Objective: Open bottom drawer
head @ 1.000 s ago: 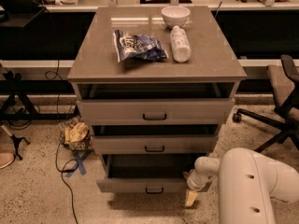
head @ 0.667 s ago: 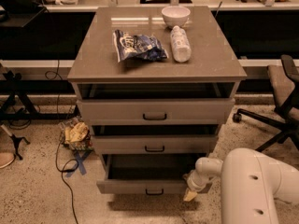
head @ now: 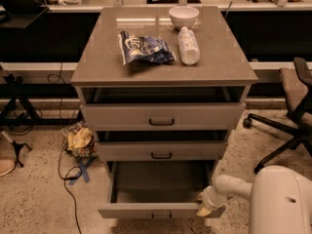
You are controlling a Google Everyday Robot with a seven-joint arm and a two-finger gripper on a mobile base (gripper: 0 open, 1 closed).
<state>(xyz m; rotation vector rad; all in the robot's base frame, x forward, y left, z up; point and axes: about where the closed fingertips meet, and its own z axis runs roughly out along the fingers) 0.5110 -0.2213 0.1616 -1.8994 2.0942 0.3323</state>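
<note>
The bottom drawer (head: 159, 183) of the grey-beige cabinet stands pulled well out, and its plain grey inside shows. Its narrow front panel (head: 131, 211) carries a small black bar handle (head: 161, 215). My gripper (head: 204, 209) sits at the right end of that front panel, low in the view, touching or nearly touching the drawer's front right corner. The white arm (head: 229, 186) reaches to it from the white robot body (head: 282, 204) at the lower right.
The middle drawer (head: 161, 150) and the top drawer (head: 162, 116) are each out a little. A bowl (head: 184, 16), a bottle (head: 188, 46) and a snack bag (head: 144, 48) lie on the cabinet top. Cables and a crumpled bag (head: 79, 140) are on the floor at left, and an office chair (head: 292, 111) at right.
The bottom drawer has slid further out towards the camera, showing more of its inside. The gripper has moved with the drawer's right front corner.
</note>
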